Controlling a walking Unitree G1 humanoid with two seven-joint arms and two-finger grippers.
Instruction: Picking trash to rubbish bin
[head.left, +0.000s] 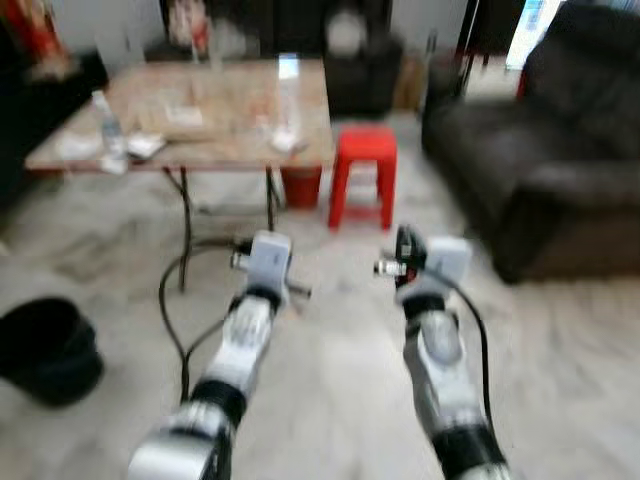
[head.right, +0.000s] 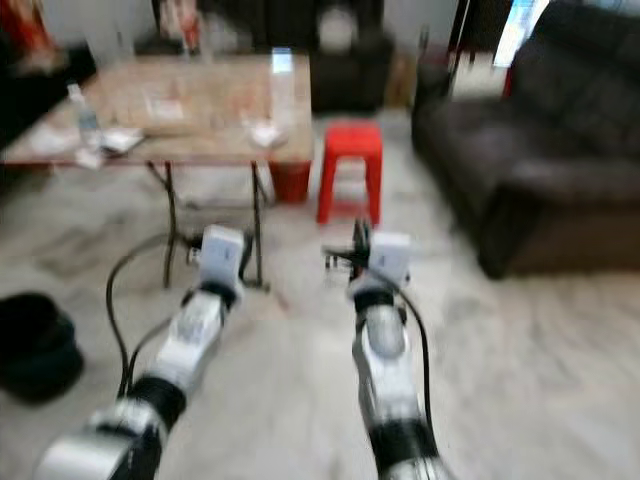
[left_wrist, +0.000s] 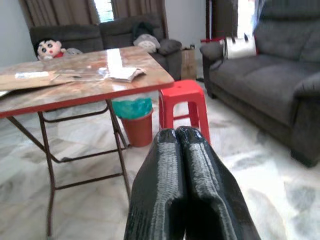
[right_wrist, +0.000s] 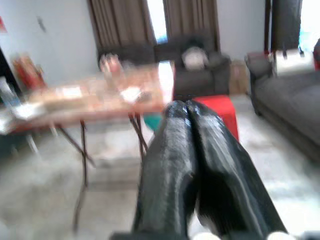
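So: nothing picked yet. Left gripper (left_wrist: 186, 200) & right gripper (right_wrist: 200, 190) fingers clenched, empty. Trash (crumpled paper (head.left: 285, 140)) on surface (head.left: 240, 150); black bin (head.left: 45, 350) well apart.

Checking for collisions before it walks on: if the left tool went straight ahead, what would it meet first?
Probably the red stool, which sits just above the shut left tool in its wrist view; the floor between looks free, though depth is unclear.
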